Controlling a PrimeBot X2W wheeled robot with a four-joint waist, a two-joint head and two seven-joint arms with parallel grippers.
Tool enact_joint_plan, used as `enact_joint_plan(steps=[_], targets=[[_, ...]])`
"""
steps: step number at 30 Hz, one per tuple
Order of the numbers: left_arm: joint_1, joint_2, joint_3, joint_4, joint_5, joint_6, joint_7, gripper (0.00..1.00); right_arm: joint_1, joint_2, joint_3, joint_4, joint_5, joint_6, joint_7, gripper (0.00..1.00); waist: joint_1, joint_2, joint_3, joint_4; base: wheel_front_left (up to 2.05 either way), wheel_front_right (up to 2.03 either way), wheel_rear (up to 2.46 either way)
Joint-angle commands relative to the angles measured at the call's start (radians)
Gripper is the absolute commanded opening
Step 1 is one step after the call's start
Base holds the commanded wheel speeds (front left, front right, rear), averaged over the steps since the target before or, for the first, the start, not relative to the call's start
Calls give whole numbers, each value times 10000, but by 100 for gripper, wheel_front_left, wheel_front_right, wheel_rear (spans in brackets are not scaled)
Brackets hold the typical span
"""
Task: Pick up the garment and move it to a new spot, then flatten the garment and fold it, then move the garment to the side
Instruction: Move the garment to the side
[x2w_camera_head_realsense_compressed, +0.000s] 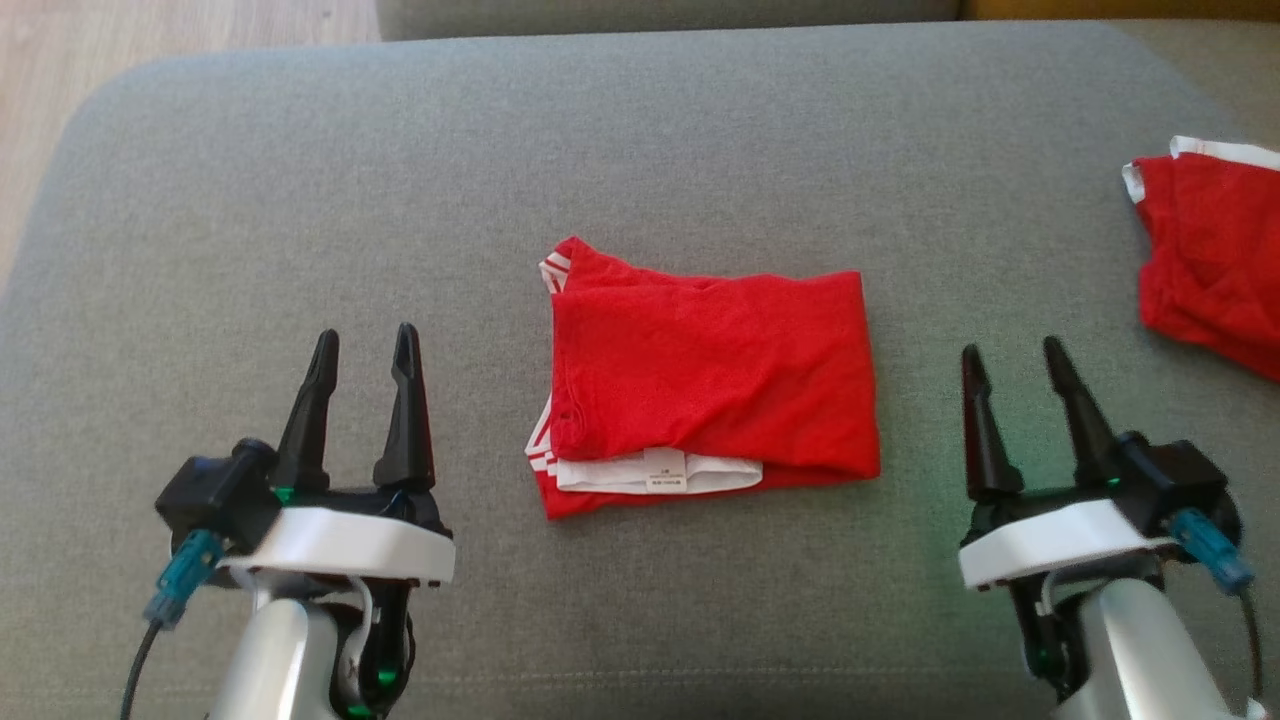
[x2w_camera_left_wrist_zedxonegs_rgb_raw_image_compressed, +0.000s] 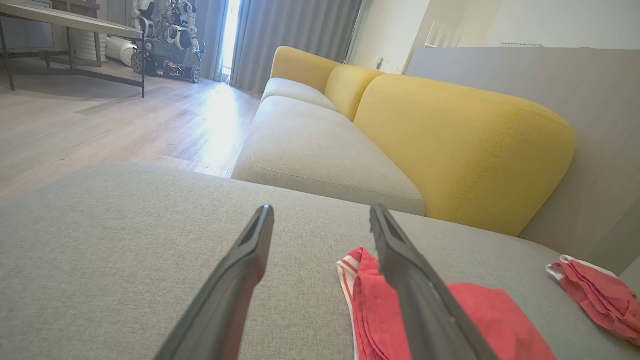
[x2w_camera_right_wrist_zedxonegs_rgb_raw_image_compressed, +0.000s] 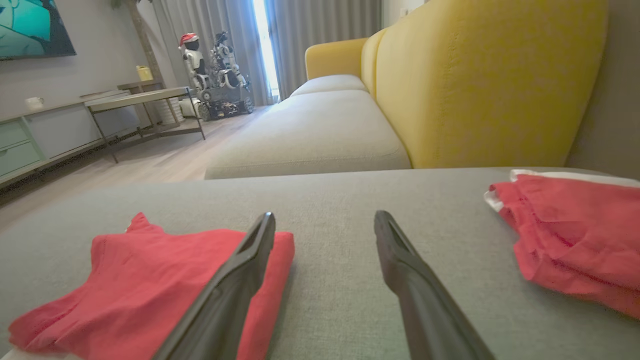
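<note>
Ok, head view: folded garment (x2w_camera_head_realsense_compressed: 710, 375) sits mid-cushion (x2w_camera_head_realsense_compressed: 640, 130), between the two grippers and touching neither. Left gripper (x2w_camera_head_realsense_compressed: 366, 332) and right gripper (x2w_camera_head_realsense_compressed: 1010, 346) are both spread wide, nothing held, fingers pointing away across the cushion. Second red cloth (x2w_camera_head_realsense_compressed: 1210, 260) is at the far right edge, well apart from the garment.

Top-down shows what the wrists can't. The garment is a rough rectangle, red. A white collar (x2w_camera_head_realsense_compressed: 600, 478) with a label (x2w_camera_head_realsense_compressed: 665, 472) is at the near edge. White-striped trim (x2w_camera_head_realsense_compressed: 553, 270) pokes out at the left corners. A diagonal fold line runs across the near part. The wrist cams see it low and flat, partly behind a finger.

Wrist views add the room: yellow sofa back (x2w_camera_left_wrist_zedxonegs_rgb_raw_image_compressed: 465, 145) beyond the cushion, wood floor (x2w_camera_left_wrist_zedxonegs_rgb_raw_image_compressed: 100, 125), a table (x2w_camera_left_wrist_zedxonegs_rgb_raw_image_compressed: 70, 22), another robot (x2w_camera_left_wrist_zedxonegs_rgb_raw_image_compressed: 165, 35) by the curtains. Right wrist also gets a wall picture (x2w_camera_right_wrist_zedxonegs_rgb_raw_image_compressed: 30, 25) and a sideboard (x2w_camera_right_wrist_zedxonegs_rgb_raw_image_compressed: 50, 135). It has both red pieces too: garment at that view's left behind one finger, second cloth at its right.
</note>
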Motion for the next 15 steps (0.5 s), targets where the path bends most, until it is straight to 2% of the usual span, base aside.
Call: enact_joint_plan(steps=[1, 10, 15], targets=[[-466, 79, 294, -317, 56, 4, -122, 100, -490, -24, 401, -80, 164, -6, 164, 100, 0, 0, 102, 44, 0, 0, 0], [-629, 79, 141, -294, 18, -32, -122, 100, -1460, -24, 1339, 1560, 1804, -6, 1212, 100, 0, 0, 481, 267, 0, 0, 0], [-704, 79, 126, -268, 7, -35, -122, 100, -1875, -24, 1511, 2423, 2121, -6, 1607, 100, 0, 0, 572, 394, 0, 0, 0]])
